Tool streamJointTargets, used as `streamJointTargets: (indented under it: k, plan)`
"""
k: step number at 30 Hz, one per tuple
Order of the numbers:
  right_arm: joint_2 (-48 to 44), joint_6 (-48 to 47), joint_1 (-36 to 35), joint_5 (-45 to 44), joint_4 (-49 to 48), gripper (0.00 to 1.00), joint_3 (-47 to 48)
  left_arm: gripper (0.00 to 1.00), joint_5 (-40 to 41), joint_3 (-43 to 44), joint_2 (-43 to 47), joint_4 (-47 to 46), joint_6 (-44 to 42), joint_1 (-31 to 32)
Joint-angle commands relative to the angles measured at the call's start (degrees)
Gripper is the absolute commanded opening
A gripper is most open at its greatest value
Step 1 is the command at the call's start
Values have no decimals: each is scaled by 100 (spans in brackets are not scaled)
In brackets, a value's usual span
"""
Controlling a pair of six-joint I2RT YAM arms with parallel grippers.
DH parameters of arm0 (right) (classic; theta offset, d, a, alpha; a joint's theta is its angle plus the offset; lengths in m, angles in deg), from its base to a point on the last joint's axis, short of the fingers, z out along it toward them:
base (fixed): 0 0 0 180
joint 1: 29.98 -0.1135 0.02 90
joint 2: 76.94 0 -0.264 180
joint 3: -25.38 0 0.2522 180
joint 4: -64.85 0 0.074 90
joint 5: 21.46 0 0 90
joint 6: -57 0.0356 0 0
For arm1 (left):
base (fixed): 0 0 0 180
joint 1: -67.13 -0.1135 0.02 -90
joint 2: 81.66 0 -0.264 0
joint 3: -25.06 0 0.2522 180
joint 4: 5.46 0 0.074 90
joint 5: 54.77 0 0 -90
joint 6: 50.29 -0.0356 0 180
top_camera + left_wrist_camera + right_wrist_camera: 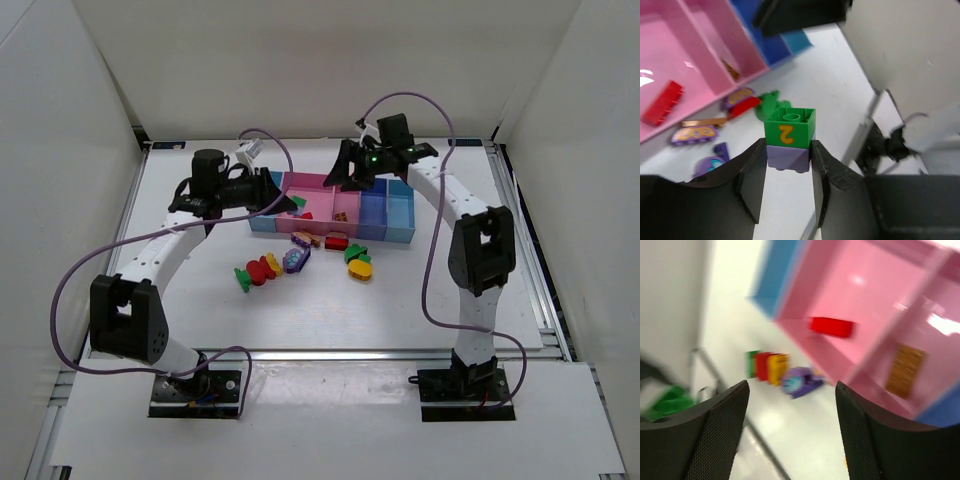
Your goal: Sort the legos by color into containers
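On the left, the left gripper (788, 150) is clamped on a two-piece stack. Its fingers (752, 175) press the sides of a lavender block (788, 157) that carries a green block (790, 129) marked with a yellow 2. Gripping the lower piece looks chosen so that both travel together, though I judge a mixed-colour stack will need splitting, or a decision on which colour counts. In the top view this gripper hangs raised by the left end of the containers (262, 224), but I cannot tell which compartment lies under it. Moving right along the row, one pink compartment holds a red piece (831, 327) and the next pink one an orange-brown piece (905, 371), so sorting looks begun but far from done. In front of the row the loose legos lie on the table (200, 320): a mixed cluster (255, 273) of green, red and yellow, a purple piece (296, 260), a red brick (337, 242) and a green-and-yellow pair (358, 263), all near each other and seemingly within either arm's reach. On the right, the right gripper (357, 172) hovers above the pink compartments with its fingers (715, 435) spread wide and nothing between them, which suits an arm free to reach down for another piece.
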Motion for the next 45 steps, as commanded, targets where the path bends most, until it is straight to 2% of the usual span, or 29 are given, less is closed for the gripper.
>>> streamJointTargets:
  k: [1, 4, 8, 12, 20, 26, 37, 40, 45]
  plan:
    - [-580, 75, 283, 2453, -1018, 74, 215, 10, -1386, -196, 201, -770, 169, -10]
    - [-686, 495, 327, 3462, -1773, 73, -232, 10, -1977, -284, 34, -1089, 512, 8]
    - [-757, 770, 327, 4054, -2231, 73, -453, 10, -2383, -205, -178, -1423, 697, -1]
    - [-783, 692, 231, 4537, -2101, 73, -401, 10, -2428, -56, -292, -1476, 697, 17]
    - [-915, -389, -51, 4645, -1072, 72, -313, 10, -2234, 225, -476, -1476, 627, 25]
    - [-880, -443, -156, 4627, -1063, 69, -401, 10, -2243, 445, -564, -1494, 627, 60]
    - [-625, -355, -182, 4451, -1124, 70, -129, 10, -2331, 533, -573, -1503, 653, 192]
    - [-546, -285, -174, 4460, -1168, 64, -32, 10, -2331, 533, -582, -1503, 680, 210]
    - [-493, -302, -261, 4556, -1212, 48, 47, 10, -2331, 551, -608, -1511, 653, 210]
